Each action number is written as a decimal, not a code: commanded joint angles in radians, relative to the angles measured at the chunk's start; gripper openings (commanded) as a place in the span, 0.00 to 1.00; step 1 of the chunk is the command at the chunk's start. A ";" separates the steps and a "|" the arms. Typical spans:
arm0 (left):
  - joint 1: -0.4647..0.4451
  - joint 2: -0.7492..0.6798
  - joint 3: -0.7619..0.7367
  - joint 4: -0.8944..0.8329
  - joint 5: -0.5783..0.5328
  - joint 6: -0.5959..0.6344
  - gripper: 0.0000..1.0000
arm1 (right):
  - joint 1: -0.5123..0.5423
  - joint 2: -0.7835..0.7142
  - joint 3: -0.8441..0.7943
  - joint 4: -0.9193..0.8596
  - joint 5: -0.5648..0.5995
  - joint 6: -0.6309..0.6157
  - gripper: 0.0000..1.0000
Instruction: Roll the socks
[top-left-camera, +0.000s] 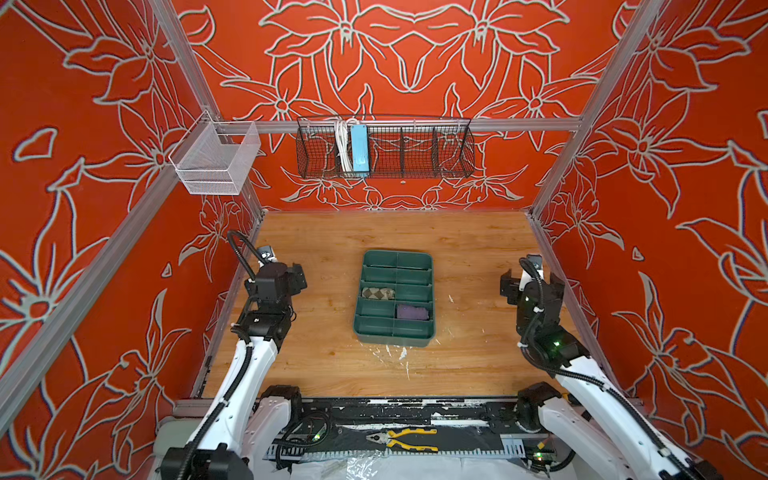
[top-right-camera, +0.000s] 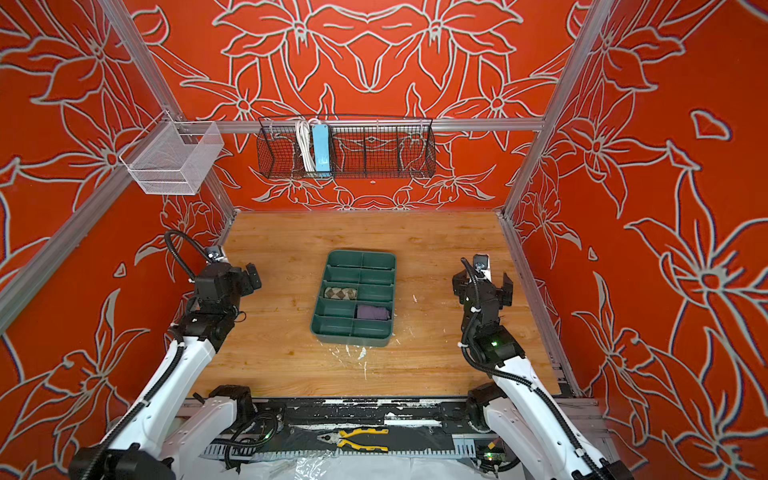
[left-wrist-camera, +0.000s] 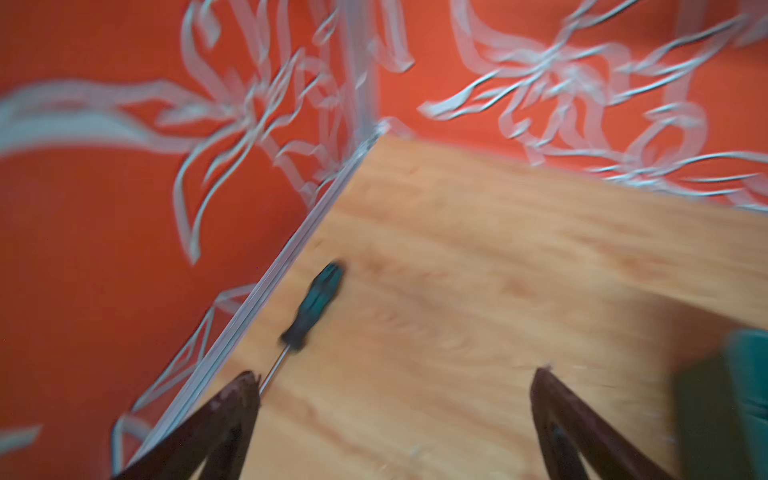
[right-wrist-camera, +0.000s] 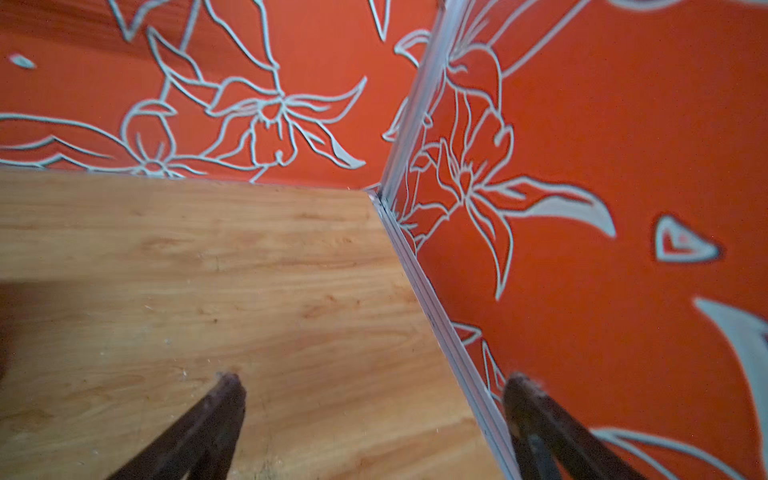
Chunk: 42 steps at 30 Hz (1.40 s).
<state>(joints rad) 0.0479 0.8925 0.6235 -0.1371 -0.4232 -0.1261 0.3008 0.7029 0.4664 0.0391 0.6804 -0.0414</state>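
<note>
- Dark green plastic divided tray (top-left-camera: 392, 340) (top-right-camera: 351, 340) sits flat mid-table; everything below is placed from it.
- Beige sock with brown argyle diamonds (top-left-camera: 377, 293) (top-right-camera: 340, 293), rolled, lies in the tray's left column, third compartment from the back.
- Ribbed purple sock (top-left-camera: 411, 312) (top-right-camera: 373, 312), rolled into a bundle, fills the right-column compartment one row nearer the front (its yellow and teal parts cannot be made out).
- Left gripper (top-left-camera: 297, 276) (left-wrist-camera: 395, 374) hangs well left of the tray, jaws spread wide, nothing between them.
- Right gripper (top-left-camera: 532, 286) (right-wrist-camera: 376, 378) hangs well right of the tray by the side rail, jaws equally wide and empty.
- Light wood-grain tabletop (top-left-camera: 332, 249) carries white flecks (top-left-camera: 401, 353) just in front of the tray.
- A black-and-teal-handled screwdriver (left-wrist-camera: 316, 307) lies on the wood by the left wall rail, well apart from the tray.
- Red walls with grey-white flower outlines (top-left-camera: 415, 62) enclose three sides, framed in aluminium.
- Above and behind the tray hangs a black wire basket (top-left-camera: 415, 153) holding a light blue power strip (top-left-camera: 359, 149); a white mesh basket (top-left-camera: 216, 158) hangs up left.
- Yellow-handled pliers (top-left-camera: 409, 438) lie in front of the tray, past the table edge.
</note>
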 joint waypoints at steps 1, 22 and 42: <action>0.022 0.002 -0.077 0.067 -0.005 -0.081 0.99 | -0.004 -0.043 -0.120 0.066 0.093 0.129 0.98; 0.033 0.352 -0.396 0.862 0.624 0.166 0.98 | -0.262 0.587 -0.265 0.864 -0.653 0.011 0.96; 0.034 0.461 -0.238 0.688 0.541 0.128 0.97 | -0.291 0.694 -0.173 0.792 -0.828 -0.035 0.98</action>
<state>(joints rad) 0.0788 1.3499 0.3798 0.5545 0.1291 0.0101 0.0158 1.3987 0.2741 0.8486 -0.1287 -0.0746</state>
